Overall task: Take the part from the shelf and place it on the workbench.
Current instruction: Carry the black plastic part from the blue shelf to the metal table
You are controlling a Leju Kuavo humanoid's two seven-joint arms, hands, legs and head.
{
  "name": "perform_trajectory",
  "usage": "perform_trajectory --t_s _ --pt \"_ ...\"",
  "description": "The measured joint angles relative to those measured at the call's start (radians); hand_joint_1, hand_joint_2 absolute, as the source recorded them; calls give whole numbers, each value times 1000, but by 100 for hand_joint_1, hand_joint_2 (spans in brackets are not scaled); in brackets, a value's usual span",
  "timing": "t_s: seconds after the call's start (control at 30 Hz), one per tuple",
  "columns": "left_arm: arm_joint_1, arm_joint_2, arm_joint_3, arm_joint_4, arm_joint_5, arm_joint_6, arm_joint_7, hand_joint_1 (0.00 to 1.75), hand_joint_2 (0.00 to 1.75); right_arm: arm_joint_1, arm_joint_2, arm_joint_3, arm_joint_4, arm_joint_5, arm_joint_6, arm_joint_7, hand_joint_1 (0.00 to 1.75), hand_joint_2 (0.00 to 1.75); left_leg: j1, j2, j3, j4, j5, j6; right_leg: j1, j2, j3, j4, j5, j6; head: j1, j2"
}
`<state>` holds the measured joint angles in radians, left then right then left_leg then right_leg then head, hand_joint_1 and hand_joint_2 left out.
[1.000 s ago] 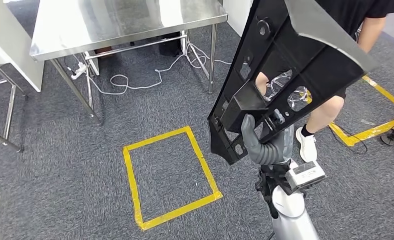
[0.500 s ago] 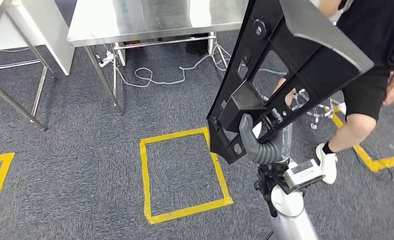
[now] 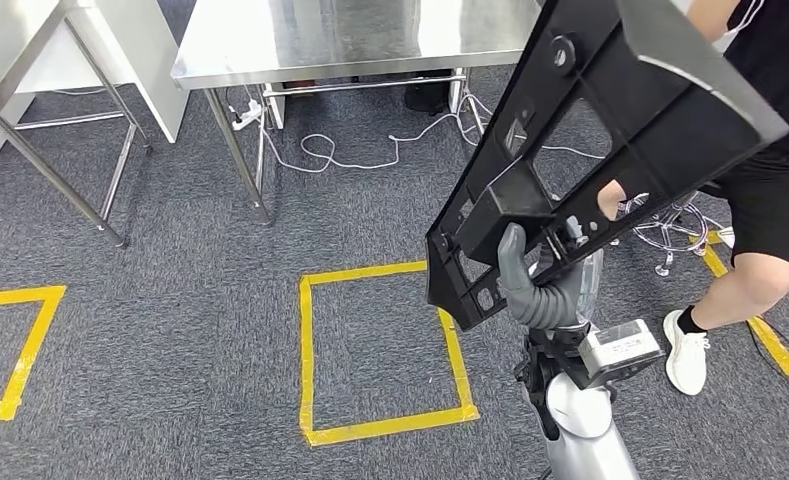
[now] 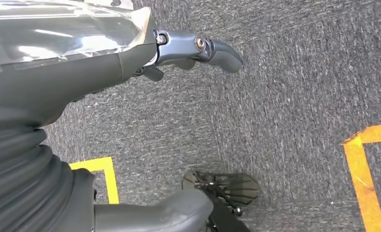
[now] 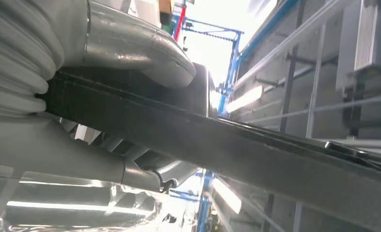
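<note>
So the right hand (image 3: 530,285) is clamped on the big black plastic frame part with cut-out windows and a grey angled panel (image 3: 610,130), thumb wrapped over one of the lower bars. In the head view the part rises from about 6 o'clock of the picture's middle up toward 2 o'clock, tilted, held up in the air over the grey carpet floor (image 3: 170,400) and not touching anything else. The right wrist view backs that up: grey thumb (image 5: 135,48) on one side of a dark bar (image 5: 256,150) of the part, fingers on the other side, squeezed tight on it.

The left hand (image 4: 130,96) hangs over the carpet in its own wrist view, fingers spread apart with nothing between them, so it's loose and empty.

The shiny stainless steel workbench with thin legs (image 3: 350,40) sits at 11 to 12 o'clock, well apart from the part. White cables (image 3: 320,150) lie on the floor under it. A yellow tape square (image 3: 380,350) is on the carpet near the middle, just beside the part's lower end in the picture. A person in black shorts and a white shoe (image 3: 760,200) stands at 3 o'clock, behind the part.
</note>
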<state>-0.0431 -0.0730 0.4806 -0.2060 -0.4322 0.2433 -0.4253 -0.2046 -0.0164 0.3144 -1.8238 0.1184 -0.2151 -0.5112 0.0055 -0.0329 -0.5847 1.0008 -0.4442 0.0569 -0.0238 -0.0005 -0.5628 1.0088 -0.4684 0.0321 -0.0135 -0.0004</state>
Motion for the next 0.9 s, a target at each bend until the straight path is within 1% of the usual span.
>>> perform_trajectory --t_s 0.1,0.17,0.27,0.3,0.37,0.43,0.47,0.5,0.53,0.57,0.6,0.63,0.67,0.7,0.73,0.77,0.8,0.83,0.87,0.9 --pt "0 1 1 0 0 -1 -2 0 175 0 0 0 0 2 0 0 175 175 3 1 4 -4 1 -2 4 1 0 0 -1 -6 0 0" --pt "0 1 2 0 0 -1 -3 0 175 0 0 0 0 2 -1 1 175 175 4 1 5 -6 2 -6 6 1 0 0 -2 -8 0 0" --pt "0 2 2 0 0 -2 -3 0 175 1 0 0 0 2 -1 1 175 175 5 1 2 -1 -3 -10 2 1 1 0 -2 -9 0 0" --pt "0 3 2 0 0 -2 -3 0 175 2 0 0 0 2 -1 1 175 175 4 1 1 1 -5 -10 -1 1 1 -1 -2 -8 -1 0" --pt "0 4 2 0 0 -3 -3 0 175 2 1 0 0 3 -1 1 175 175 2 1 3 -4 -6 -5 -1 1 5 -7 -1 -6 -2 0" --pt "1 4 2 0 0 -3 -4 0 175 2 2 0 -1 3 -1 1 175 175 7 4 21 -34 8 -3 4 0 2 -2 -4 -4 0 0" --pt "1 3 2 0 0 -3 -4 0 175 2 2 1 -1 3 -1 2 175 175 10 5 31 -50 16 -2 7 0 -7 17 -15 -5 1 0" --pt "1 2 2 0 0 -4 -4 0 175 2 2 1 -1 4 -1 3 175 175 13 7 39 -62 23 -3 8 0 -31 64 -37 -9 2 0" --pt "0 2 2 0 0 -4 -5 0 175 3 2 1 -1 4 -1 3 175 175 13 8 41 -65 24 -3 6 1 -64 127 -64 -12 3 0" --pt "0 2 2 0 0 -4 -5 0 175 5 1 2 0 4 -1 4 175 175 13 9 40 -65 24 -4 4 1 -99 194 -89 -11 3 0" --pt "1 2 2 0 0 -4 -5 0 175 8 0 2 0 4 -1 4 175 175 14 9 40 -64 23 -5 0 1 -128 246 -105 -6 3 0" --pt "1 1 2 0 0 -5 -5 0 175 10 0 2 0 4 -1 4 175 175 15 8 39 -62 21 -8 -4 1 -136 258 -101 3 3 0" --pt "2 1 2 0 0 -5 -5 0 175 12 -1 2 0 4 -1 4 175 175 18 7 39 -59 19 -12 -9 1 -123 228 -82 17 3 0" --pt "3 0 2 0 0 -5 -5 0 175 12 -1 2 0 4 -1 4 175 175 21 6 38 -52 14 -20 -14 0 -89 162 -53 31 3 0" --pt "3 1 2 0 0 -6 -5 0 175 12 -1 2 0 4 -1 4 175 175 23 4 36 -42 7 -30 -17 1 -55 95 -28 40 4 0" --pt "3 1 2 0 0 -6 -5 0 175 11 -1 2 0 4 -1 4 175 175 24 3 32 -29 -1 -40 -19 2 -27 42 -11 40 5 0" --pt "2 2 2 0 0 -5 -5 0 175 11 -1 2 0 4 -1 4 175 175 23 2 28 -19 -8 -50 -19 3 -10 13 -3 33 5 0" --pt "2 3 2 0 0 -5 -5 0 175 12 -1 2 0 4 -1 4 175 175 21 1 24 -13 -13 -57 -16 5 -9 10 -3 21 4 0" --pt "3 3 2 0 0 -5 -5 0 175 12 0 2 0 4 -1 5 175 175 22 1 22 -11 -15 -60 -15 5 -8 10 -2 9 4 0" --pt "3 3 2 0 0 -5 -5 0 175 12 0 2 0 3 -1 5 175 175 26 2 22 -10 -15 -63 -14 5 -8 12 -2 0 2 0"
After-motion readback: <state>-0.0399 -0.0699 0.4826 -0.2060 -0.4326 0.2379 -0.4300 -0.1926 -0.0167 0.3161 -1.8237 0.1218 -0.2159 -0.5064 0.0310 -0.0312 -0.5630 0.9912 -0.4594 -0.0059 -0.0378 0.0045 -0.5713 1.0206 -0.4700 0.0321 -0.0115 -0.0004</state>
